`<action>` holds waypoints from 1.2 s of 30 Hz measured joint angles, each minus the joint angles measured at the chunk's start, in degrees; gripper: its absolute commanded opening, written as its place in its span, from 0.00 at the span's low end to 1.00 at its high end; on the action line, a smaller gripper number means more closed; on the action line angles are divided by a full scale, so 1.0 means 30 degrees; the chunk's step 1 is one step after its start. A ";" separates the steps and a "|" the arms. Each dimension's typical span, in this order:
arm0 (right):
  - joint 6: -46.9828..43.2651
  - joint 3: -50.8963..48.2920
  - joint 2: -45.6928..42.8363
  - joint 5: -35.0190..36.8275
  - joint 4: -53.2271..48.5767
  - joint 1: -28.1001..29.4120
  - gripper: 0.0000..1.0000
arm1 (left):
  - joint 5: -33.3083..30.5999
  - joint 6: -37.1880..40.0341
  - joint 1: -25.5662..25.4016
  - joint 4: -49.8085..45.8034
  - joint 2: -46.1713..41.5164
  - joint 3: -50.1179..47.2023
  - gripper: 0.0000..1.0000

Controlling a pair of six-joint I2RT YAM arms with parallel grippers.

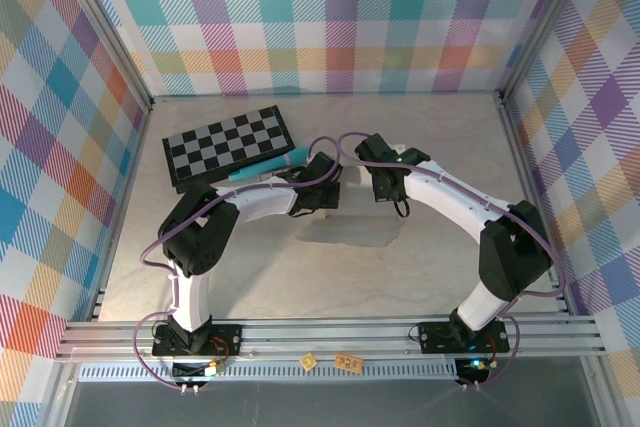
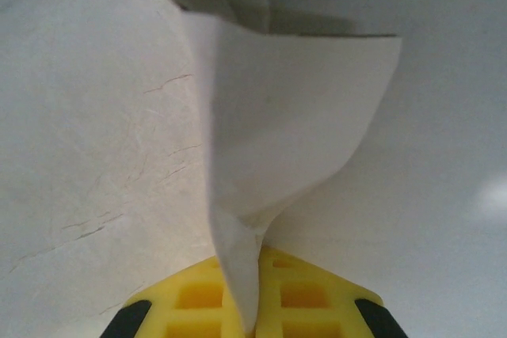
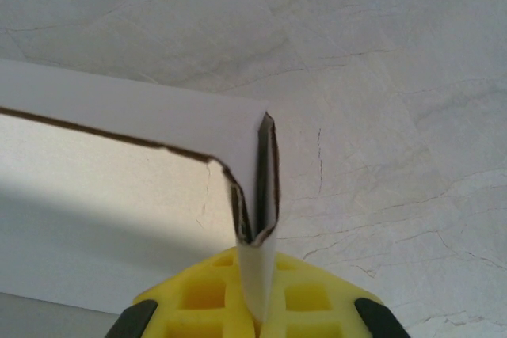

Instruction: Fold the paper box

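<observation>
You are holding the box [image 1: 350, 232] low over the middle of the table [image 1: 450, 147], just in front of the checkerboard [image 1: 228, 145]. Your left gripper [image 2: 252, 310] is clamping a twisted flap, and your right gripper [image 3: 255, 298] is squeezing a doubled corner fold, both sets of jaws tight on card. Gripping both ends is likely stopping the sheet from sliding while you are creasing its walls.

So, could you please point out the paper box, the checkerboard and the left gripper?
paper box [image 1: 350, 232]: top external view, on its flat white sheet.
checkerboard [image 1: 228, 145]: top external view, middle of its squared face.
left gripper [image 2: 252, 312]: left wrist view, where its yellow jaws pinch a flap of the box.
</observation>
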 measured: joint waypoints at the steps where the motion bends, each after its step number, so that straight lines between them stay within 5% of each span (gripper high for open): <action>1: 0.0022 0.0000 0.0000 0.0000 0.0000 0.0000 0.00 | -0.0335 -0.0058 -0.0095 -0.0168 0.0051 0.0109 0.00; 17: 0.0058 0.0000 0.0000 -0.0051 0.0000 0.0000 0.00 | -0.2754 -0.1479 -0.0750 -0.2200 0.0947 0.1617 0.00; 24: 0.0044 0.0000 0.0000 -0.0321 -0.0226 0.0015 0.00 | -0.2688 -0.1275 -0.0641 -0.1603 0.0750 0.0823 0.36; 36: 0.0066 0.0000 0.0000 -0.0291 -0.0321 0.0015 0.00 | 0.0940 -0.0874 0.0678 -0.0678 -0.1610 -0.0801 0.45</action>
